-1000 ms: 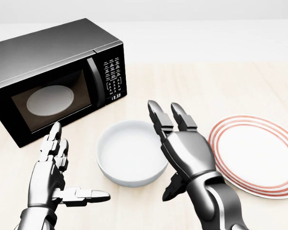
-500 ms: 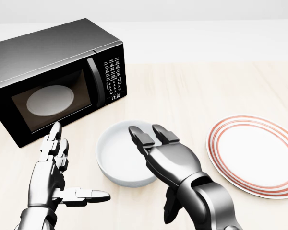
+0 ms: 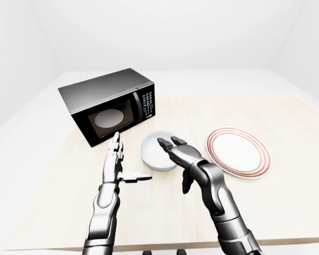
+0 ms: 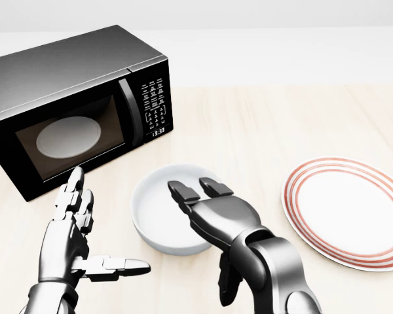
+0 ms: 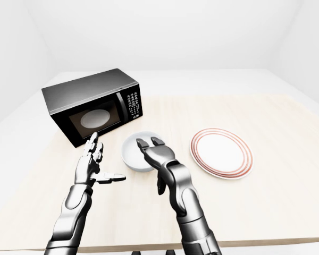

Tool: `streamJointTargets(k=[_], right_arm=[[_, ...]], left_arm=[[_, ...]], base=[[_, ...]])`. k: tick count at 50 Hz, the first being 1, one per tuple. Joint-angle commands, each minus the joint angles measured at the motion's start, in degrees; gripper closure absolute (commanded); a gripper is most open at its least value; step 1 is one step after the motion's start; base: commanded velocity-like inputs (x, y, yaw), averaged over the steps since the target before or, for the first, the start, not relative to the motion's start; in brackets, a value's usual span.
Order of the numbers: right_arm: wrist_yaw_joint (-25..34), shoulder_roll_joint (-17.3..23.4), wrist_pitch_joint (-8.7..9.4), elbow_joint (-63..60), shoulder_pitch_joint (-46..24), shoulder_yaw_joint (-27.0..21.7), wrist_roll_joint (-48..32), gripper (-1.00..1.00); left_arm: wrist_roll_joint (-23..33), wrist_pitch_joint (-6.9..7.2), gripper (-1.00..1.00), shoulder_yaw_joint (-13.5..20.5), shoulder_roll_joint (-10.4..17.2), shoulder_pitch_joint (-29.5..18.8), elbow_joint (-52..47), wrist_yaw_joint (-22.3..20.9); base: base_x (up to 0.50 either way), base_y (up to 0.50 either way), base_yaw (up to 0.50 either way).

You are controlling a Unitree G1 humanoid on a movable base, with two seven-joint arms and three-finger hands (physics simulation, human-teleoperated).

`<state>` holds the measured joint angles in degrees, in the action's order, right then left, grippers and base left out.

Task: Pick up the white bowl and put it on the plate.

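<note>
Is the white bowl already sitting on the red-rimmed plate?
No, the round white bowl rests on the pale wooden table, left of the empty red-rimmed white plate in the head view.

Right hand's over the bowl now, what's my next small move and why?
Probably lower the right hand and close its fingers on the white bowl rim: they are open above the bowl, gripping nothing, and the plate sits empty to the right.
</note>
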<state>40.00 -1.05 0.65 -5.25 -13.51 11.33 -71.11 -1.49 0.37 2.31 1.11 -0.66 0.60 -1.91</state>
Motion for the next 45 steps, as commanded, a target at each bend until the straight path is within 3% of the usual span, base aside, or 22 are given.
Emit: streamJointTargets(k=[1, 19, 45], right_arm=[[0.0, -0.3, -0.07, 4.8, -2.1, -0.1, -0.2, -1.00], [-0.1, -0.5, -0.63, 9.0, -3.5, 0.2, -0.5, -1.00], [-3.0, 0.0, -1.62, 14.3, -4.7, -0.3, -0.6, -1.00]], left_arm=[[0.0, -0.05, -1.00, -0.1, 0.0, 0.2, -0.2, 0.0], [0.1, -0.45, -1.00, 0.0, 0.0, 0.2, 0.1, -0.2], [0.2, 0.30, -1.00, -0.1, 0.0, 0.4, -1.0, -0.2]], base=[[0.00, 0.00, 0.00], [0.00, 0.00, 0.00], [0.00, 0.00, 0.00]])
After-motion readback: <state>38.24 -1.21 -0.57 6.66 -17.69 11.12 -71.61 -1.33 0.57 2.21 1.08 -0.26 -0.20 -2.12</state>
